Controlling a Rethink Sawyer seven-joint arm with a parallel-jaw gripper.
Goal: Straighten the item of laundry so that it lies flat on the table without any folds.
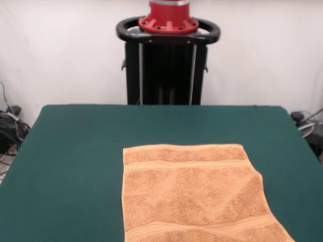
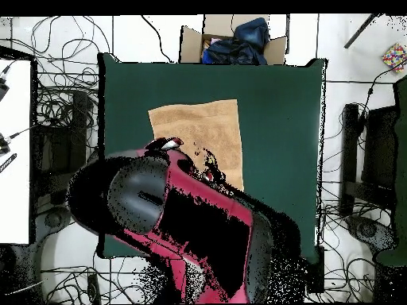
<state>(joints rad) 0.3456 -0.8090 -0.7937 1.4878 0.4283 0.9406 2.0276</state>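
The light orange-tan towel (image 1: 194, 196) lies spread on the dark green table (image 1: 75, 151), right of centre and towards the front edge. Stripe bands cross it near its far end and near the picture's bottom. Faint diagonal creases mark its middle, and its right edge bulges outward. In the overhead view the towel (image 2: 199, 127) lies on the table (image 2: 278, 119), with its lower part hidden under the raised red and black arm (image 2: 199, 230). No gripper shows in the front view.
The black pedestal with its red base (image 1: 166, 65) stands behind the table's far edge. In the overhead view a cardboard box of dark cloth (image 2: 230, 44) sits beyond the table, and cables (image 2: 56, 103) cover the floor beside it.
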